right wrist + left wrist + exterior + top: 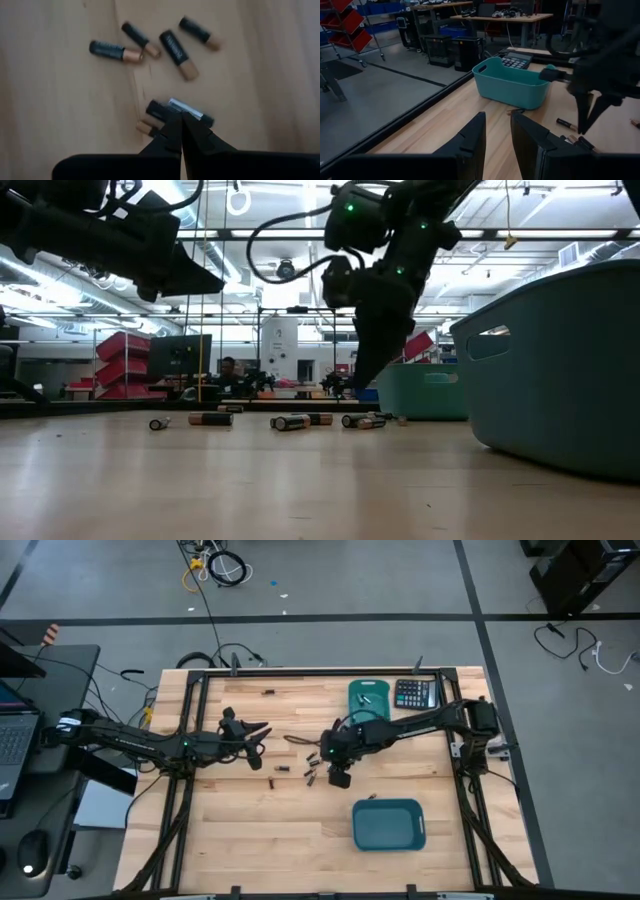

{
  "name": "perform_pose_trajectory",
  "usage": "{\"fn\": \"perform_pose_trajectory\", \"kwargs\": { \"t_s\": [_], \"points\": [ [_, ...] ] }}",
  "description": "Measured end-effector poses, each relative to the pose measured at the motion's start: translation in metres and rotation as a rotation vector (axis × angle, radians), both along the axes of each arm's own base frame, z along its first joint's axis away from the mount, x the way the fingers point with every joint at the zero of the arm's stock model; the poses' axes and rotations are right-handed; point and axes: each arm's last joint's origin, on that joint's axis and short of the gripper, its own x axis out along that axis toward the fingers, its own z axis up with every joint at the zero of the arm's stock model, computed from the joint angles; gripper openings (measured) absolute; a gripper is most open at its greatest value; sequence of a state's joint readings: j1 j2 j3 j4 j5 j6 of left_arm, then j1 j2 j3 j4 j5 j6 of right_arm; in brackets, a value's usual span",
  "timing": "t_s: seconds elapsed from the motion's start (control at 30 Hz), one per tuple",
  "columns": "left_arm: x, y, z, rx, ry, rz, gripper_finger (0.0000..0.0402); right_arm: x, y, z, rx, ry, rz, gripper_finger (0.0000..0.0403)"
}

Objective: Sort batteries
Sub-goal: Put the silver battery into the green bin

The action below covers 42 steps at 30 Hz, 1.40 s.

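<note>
right wrist view: right tool closed over batteries, labels unreadable; left tool parted.

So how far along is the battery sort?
Early. A couple of batteries in the teal bin by the calculator; the other teal bin looks empty. Right end effector is shut over one battery, grip unconfirmed. Left end effector waits open, empty. Several batteries left loose on the table.

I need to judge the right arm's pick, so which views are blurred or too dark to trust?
Right wrist view: motion-blurred, the black-and-copper cylindrical batteries smeared, right gripper shut above a silver-banded battery. Low view: arms backlit to silhouettes by ceiling lights, large teal plastic bin near the lens soft. Left wrist view: the left gripper's dark fingers underexposed. High view: evenly lit.
</note>
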State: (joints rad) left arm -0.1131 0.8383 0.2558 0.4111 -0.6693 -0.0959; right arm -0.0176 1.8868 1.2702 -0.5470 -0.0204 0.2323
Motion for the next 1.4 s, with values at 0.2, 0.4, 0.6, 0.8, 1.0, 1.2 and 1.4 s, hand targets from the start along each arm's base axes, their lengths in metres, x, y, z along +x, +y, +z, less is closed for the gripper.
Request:
{"fn": "perform_pose_trajectory", "kwargs": {
  "t_s": [0.2, 0.4, 0.6, 0.8, 1.0, 1.2, 1.4],
  "points": [
    [-0.001, 0.000, -0.004, -0.014, 0.033, 0.004, 0.0092, 0.001, 0.011, -0.013, -0.008, 0.055, -0.044, 0.0000],
    [0.001, 0.000, -0.008, -0.025, 0.054, 0.007, 0.0092, 0.005, 0.017, -0.016, -0.113, 0.024, -0.088, 0.0000],
    [0.005, -0.001, -0.013, -0.033, 0.068, 0.009, 0.0092, 0.005, 0.017, -0.020, -0.125, 0.037, -0.106, 0.0000],
    [0.007, -0.001, -0.018, -0.042, 0.094, 0.012, 0.0092, 0.005, 0.016, -0.019, -0.132, 0.034, -0.108, 0.0000],
    [0.007, -0.001, -0.017, -0.046, 0.085, 0.013, 0.0092, 0.005, 0.016, -0.019, -0.139, 0.037, -0.090, 0.0000],
    [0.007, -0.001, -0.017, -0.046, 0.087, 0.013, 0.0092, 0.005, 0.016, -0.020, -0.155, 0.040, -0.038, 0.0000],
    [0.007, -0.001, -0.017, -0.050, 0.083, 0.014, 0.0092, 0.004, 0.016, -0.025, -0.151, 0.023, -0.044, 0.0000]
  ]
}}
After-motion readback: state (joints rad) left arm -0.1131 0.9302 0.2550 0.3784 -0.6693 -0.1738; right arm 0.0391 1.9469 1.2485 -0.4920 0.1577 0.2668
